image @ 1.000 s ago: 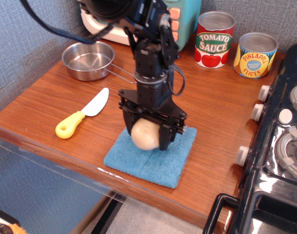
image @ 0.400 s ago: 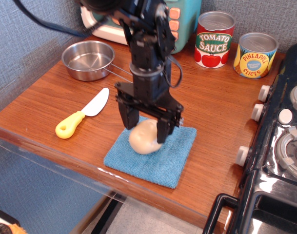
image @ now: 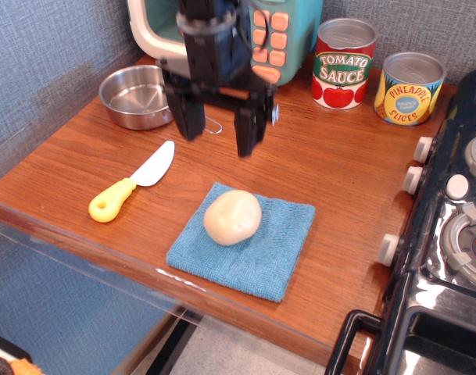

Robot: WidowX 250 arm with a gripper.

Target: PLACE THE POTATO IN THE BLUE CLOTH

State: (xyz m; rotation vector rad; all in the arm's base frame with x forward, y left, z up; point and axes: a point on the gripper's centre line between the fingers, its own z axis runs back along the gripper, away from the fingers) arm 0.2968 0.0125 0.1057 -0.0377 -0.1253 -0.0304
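Note:
The pale beige potato (image: 232, 217) lies on the blue cloth (image: 253, 254), toward its upper left part. The cloth lies flat near the front edge of the wooden counter. My gripper (image: 220, 134) is open and empty. It hangs well above the counter, up and behind the potato, with its two black fingers spread apart.
A yellow-handled knife (image: 130, 191) lies left of the cloth. A steel pan (image: 137, 95) sits at the back left. A tomato sauce can (image: 344, 62) and a pineapple can (image: 409, 87) stand at the back right. A black toy stove (image: 449, 234) borders the right side.
My gripper let go of the potato, which now rests on the cloth. The gripper opened and rose up and back, away from the cloth.

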